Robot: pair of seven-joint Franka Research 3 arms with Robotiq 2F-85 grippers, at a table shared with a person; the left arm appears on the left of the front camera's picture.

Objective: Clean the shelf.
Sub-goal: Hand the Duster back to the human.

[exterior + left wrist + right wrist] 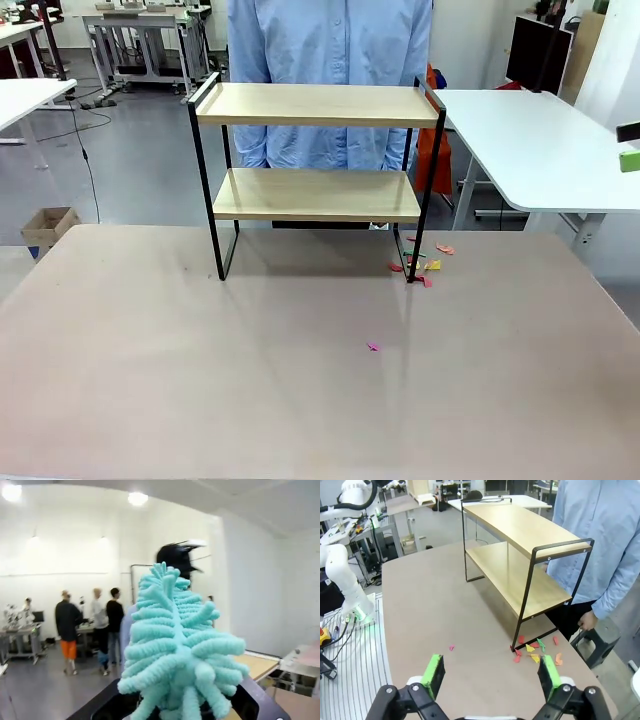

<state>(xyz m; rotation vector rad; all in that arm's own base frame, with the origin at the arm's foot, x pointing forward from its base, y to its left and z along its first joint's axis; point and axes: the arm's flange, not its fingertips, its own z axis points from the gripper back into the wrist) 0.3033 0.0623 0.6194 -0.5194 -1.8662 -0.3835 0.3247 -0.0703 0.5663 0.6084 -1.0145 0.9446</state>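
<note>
Shelf [316, 150] sits on the table [200, 380] toward the far edge, both wooden boards looking bare, a person in a light blue shirt [330, 50] standing right behind it; ahead of the right gripper [490, 675] and off to the upper side in its wrist view, you get the same rack at an angle, black frame and two light boards. That right gripper is spread wide with nothing between its green pads [434, 672], hanging over bare tabletop; just past its right-hand finger there's a little pile of coloured paper scraps [536, 651] lying on the table by the shelf's near leg; one lone pink scrap [452, 647] lies ahead of the other finger, well apart from the pile. Left gripper [175, 712] is clamped tight on a fluffy teal duster [175, 650]; its chenille head sticks straight up ahead of the fingers and blocks most of what's beyond. Past the duster, low on one side, a corner of a wooden board [257, 665] peeks out; several people stand far off in the room behind.
</note>
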